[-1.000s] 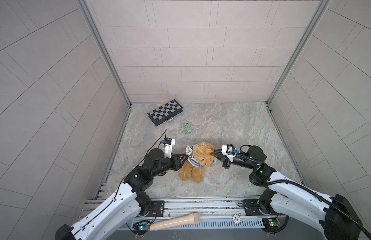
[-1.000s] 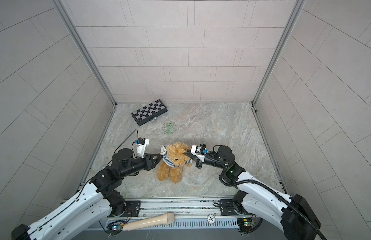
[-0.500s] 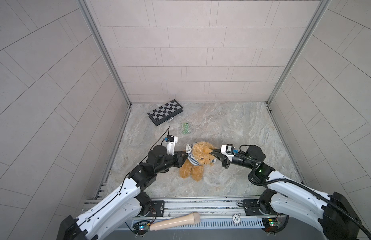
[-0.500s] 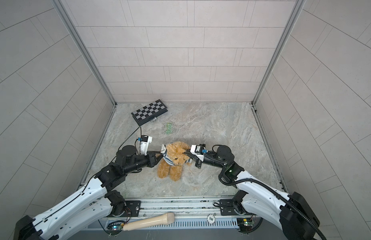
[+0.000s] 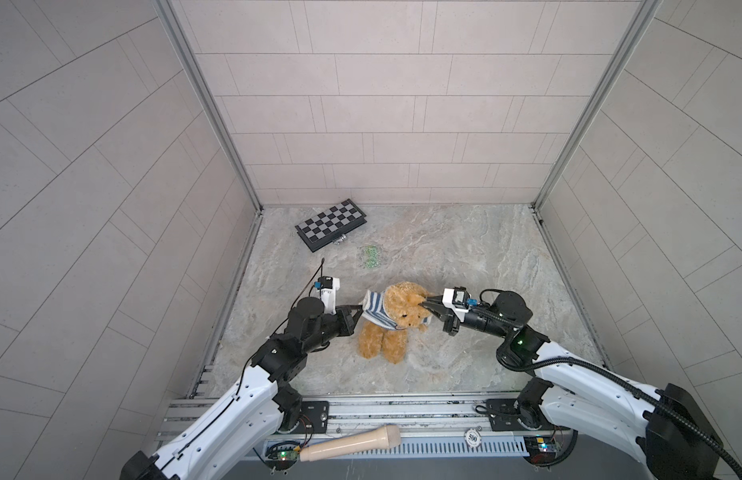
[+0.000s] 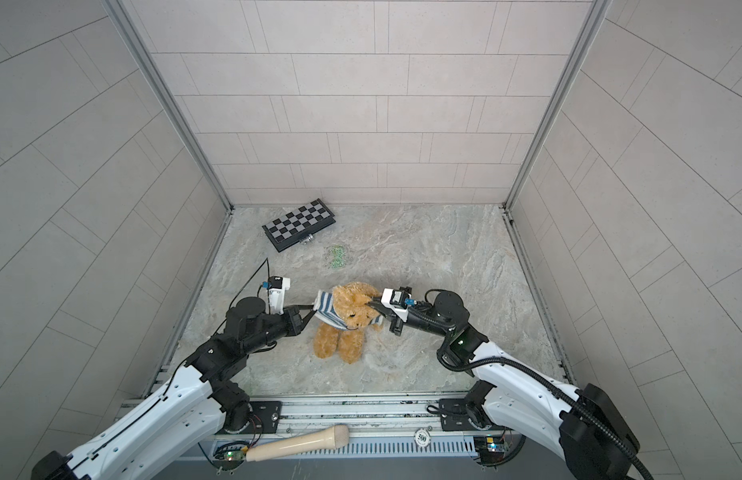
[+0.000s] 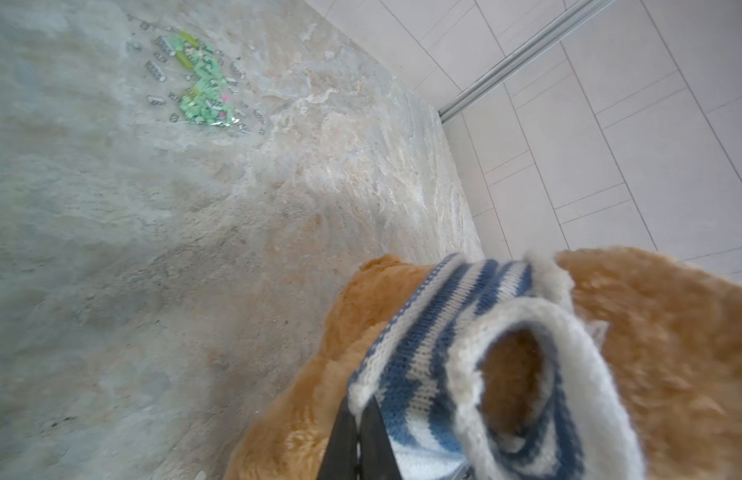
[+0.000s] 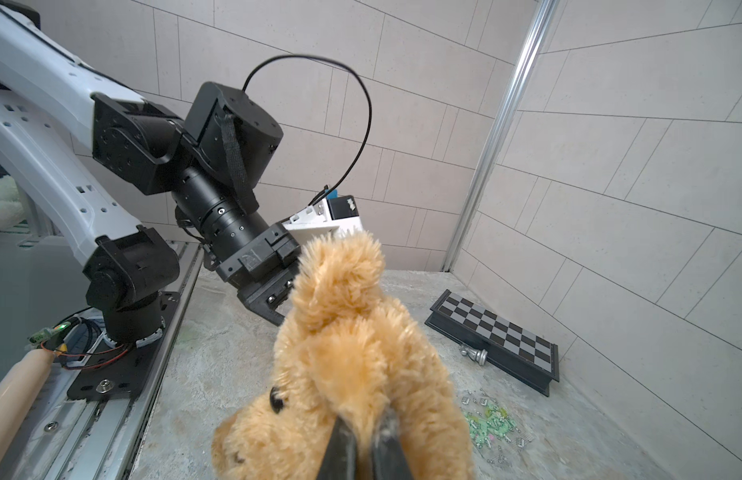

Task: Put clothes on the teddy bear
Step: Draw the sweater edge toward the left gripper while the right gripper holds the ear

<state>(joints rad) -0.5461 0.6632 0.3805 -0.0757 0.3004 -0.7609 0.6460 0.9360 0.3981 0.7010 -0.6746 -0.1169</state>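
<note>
Teddy bear (image 5: 396, 318) sits abt mid-table, a touch toward 6 o'clock, with its legs pointing at 6 and its feet down on the marble tabletop (image 5: 465, 257). A blue-and-white striped sweater (image 5: 375, 309) is bunched on its upper body, on the 9 o'clock side.

L gripper (image 5: 358, 308) comes in from 9 o'clock of the bear. In the left wrist view its fingers (image 7: 340, 432) are pinched tight together on the sweater's knit edge, no gap btwn them, and one white-trimmed opening of the sweater gapes just beside them.

R gripper (image 5: 425, 305) comes in from 3 o'clock. In the right wrist view its fingers (image 8: 340, 449) are clamped on a tuft of plush on the bear's head, w/ fur squeezed btwn them. One bead eye and the nose show below.

So the bear is held from both sides, the arms facing each other across it.

At 11 o'clock in the far corner lies a folded chessboard (image 5: 331, 224), w/ a silver chess piece (image 5: 340, 240) touching its near edge. A clear bag of green bits (image 5: 370, 257) lies at abt 11 o'clock of the bear, well apart. A wooden handle (image 5: 352, 442) and a poker chip (image 5: 472, 436) rest on the front rail at 6.
</note>
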